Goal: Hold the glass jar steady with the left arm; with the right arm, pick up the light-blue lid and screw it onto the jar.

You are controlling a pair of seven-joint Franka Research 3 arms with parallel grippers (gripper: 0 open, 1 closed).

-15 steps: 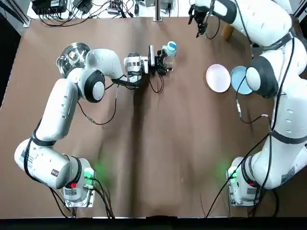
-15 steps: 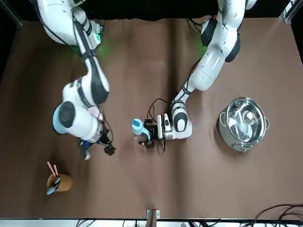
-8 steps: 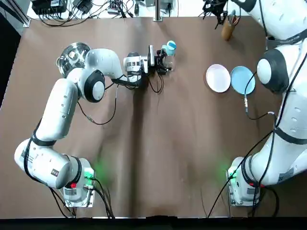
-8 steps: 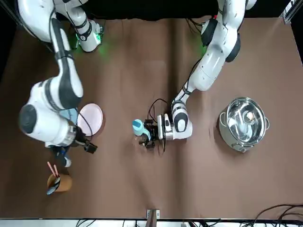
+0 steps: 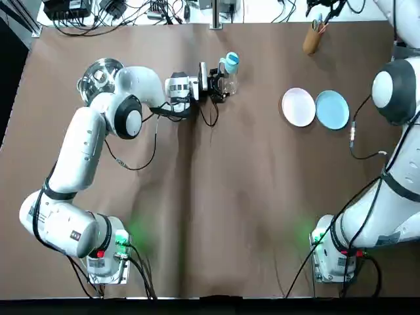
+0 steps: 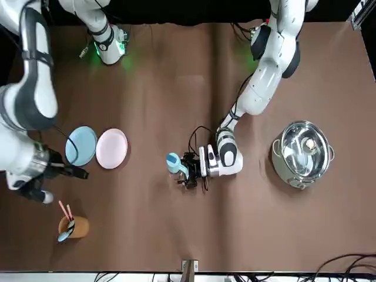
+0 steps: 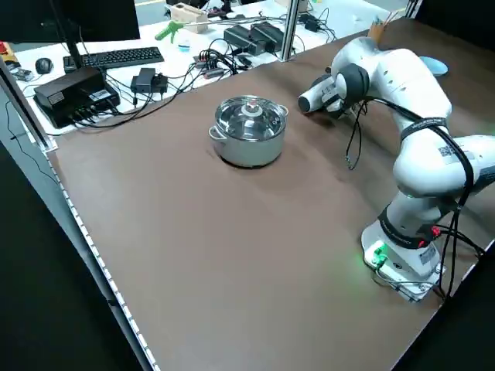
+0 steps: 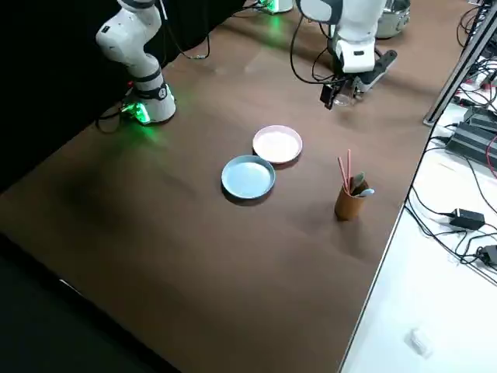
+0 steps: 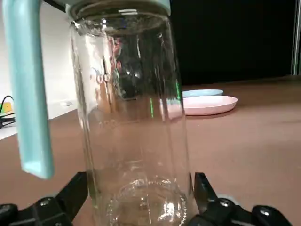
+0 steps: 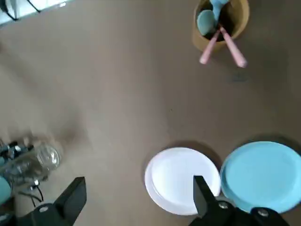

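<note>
The glass jar (image 9: 131,117) stands upright at the far middle of the table, with the light-blue lid (image 9: 117,6) sitting on its mouth and a light-blue strap (image 9: 28,89) hanging down one side. My left gripper (image 5: 216,82) lies low along the table, open around the jar (image 5: 227,80) near its base; its fingers (image 9: 70,200) stand at both sides. The lid (image 5: 231,61) also shows from above. My right gripper (image 5: 326,5) is high at the far right corner, far from the jar, open (image 10: 138,207) and holding nothing.
A wooden cup (image 5: 313,38) with utensils stands under the right gripper. A pink plate (image 5: 298,106) and a blue plate (image 5: 332,109) lie side by side on the right. A steel pot (image 5: 100,77) with a lid sits at the far left. Cables trail from the left wrist.
The right arm has swung away from near the jar to the far right corner, uncovering both plates. The left gripper and jar shifted slightly toward the far edge.
</note>
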